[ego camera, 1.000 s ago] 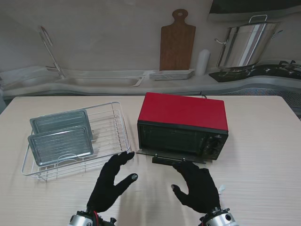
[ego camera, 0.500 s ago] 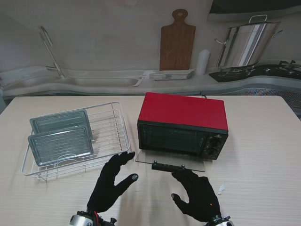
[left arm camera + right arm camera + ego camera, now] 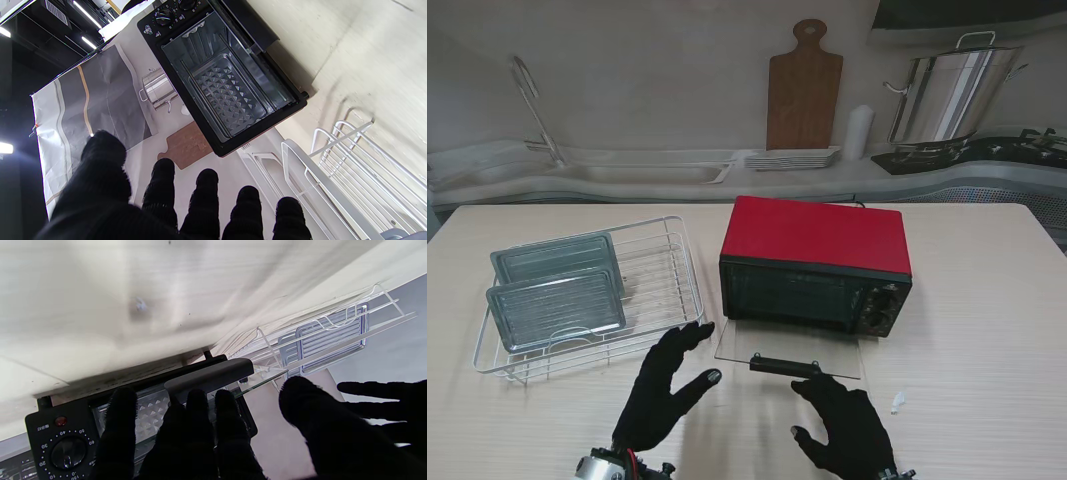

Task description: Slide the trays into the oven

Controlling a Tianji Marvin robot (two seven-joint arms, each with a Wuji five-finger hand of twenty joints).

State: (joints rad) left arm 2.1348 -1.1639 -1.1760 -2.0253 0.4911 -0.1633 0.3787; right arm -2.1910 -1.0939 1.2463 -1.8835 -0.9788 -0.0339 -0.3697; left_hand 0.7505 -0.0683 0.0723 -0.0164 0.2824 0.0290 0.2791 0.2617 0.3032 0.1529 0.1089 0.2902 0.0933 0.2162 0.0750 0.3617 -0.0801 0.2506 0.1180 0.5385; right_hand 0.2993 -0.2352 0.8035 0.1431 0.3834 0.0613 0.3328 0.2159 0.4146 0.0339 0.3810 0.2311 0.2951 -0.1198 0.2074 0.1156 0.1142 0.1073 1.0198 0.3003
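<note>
My right hand (image 3: 845,425) rests open-fingered on the oven (image 3: 815,265) door handle (image 3: 784,366), left hand (image 3: 665,385) open; both trays (image 3: 555,307) sit racked left. Slipping off could snap the door shut

A wooden cutting board (image 3: 804,88) leans on the back wall beside a steel stockpot (image 3: 947,95); white plates (image 3: 793,158) are stacked below it.
</note>
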